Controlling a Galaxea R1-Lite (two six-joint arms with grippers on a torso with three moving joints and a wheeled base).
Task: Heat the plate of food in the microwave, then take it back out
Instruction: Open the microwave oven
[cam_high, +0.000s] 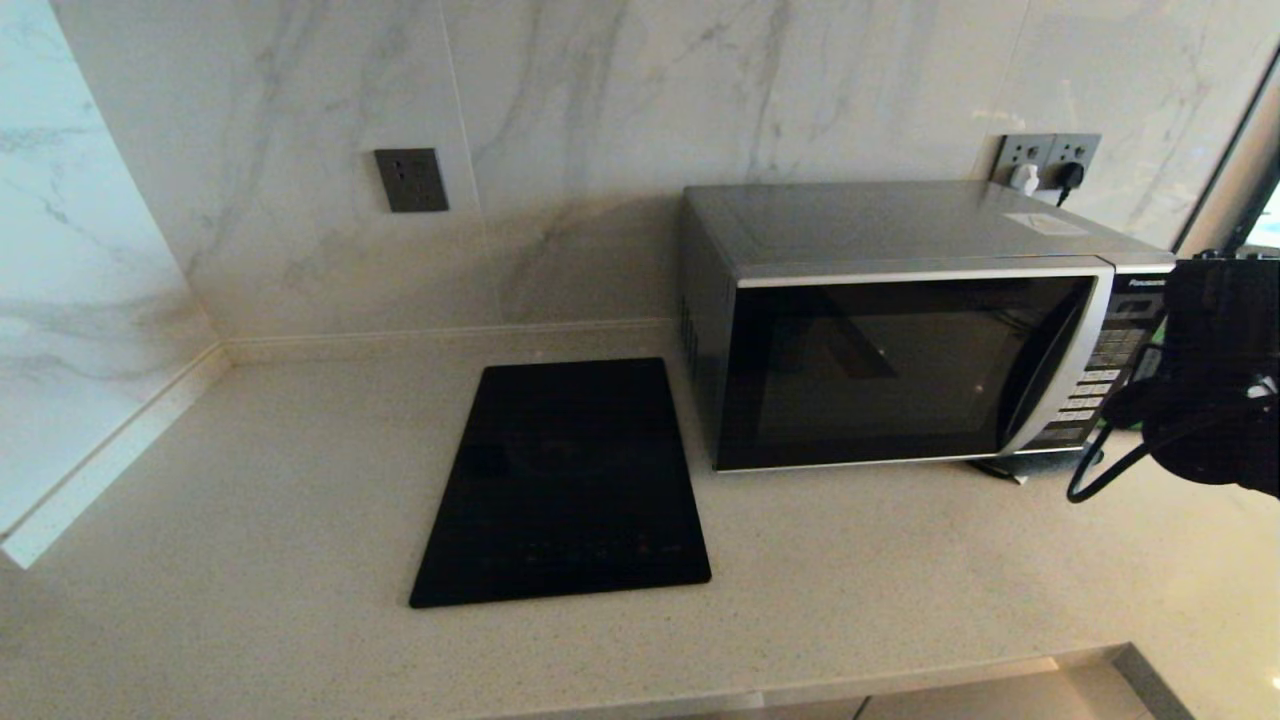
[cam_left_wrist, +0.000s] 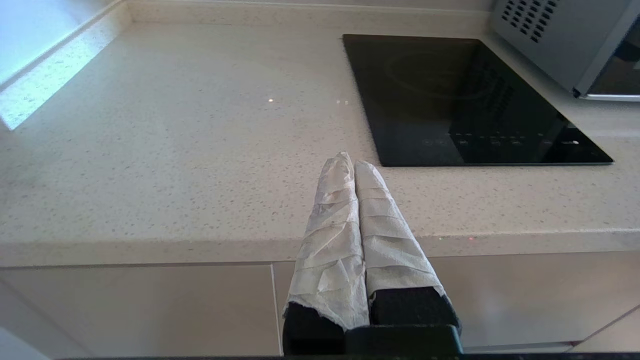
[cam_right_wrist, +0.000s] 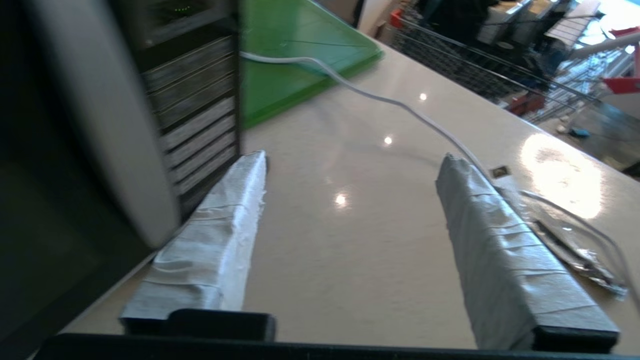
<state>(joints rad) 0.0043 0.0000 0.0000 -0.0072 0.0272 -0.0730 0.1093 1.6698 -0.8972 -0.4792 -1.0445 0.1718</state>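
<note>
The black and silver microwave (cam_high: 900, 370) stands on the counter at the right with its dark glass door closed. The plate of food is out of view. My right arm (cam_high: 1215, 380) hangs at the right edge, in front of the microwave's button panel (cam_high: 1100, 385). In the right wrist view my right gripper (cam_right_wrist: 353, 157) is open and empty over the bare counter. One of its taped fingers (cam_right_wrist: 225, 220) lies close beside the button panel (cam_right_wrist: 195, 115). My left gripper (cam_left_wrist: 352, 162) is shut and empty, parked over the counter's front edge.
A flat black cooktop (cam_high: 570, 480) lies left of the microwave. Beyond the microwave, a green board (cam_right_wrist: 295, 55) lies on the counter. A white cable (cam_right_wrist: 400, 105) runs across it and a clear wrapper (cam_right_wrist: 570, 240) lies beside my right finger. Wall sockets (cam_high: 1045, 160) sit behind the microwave.
</note>
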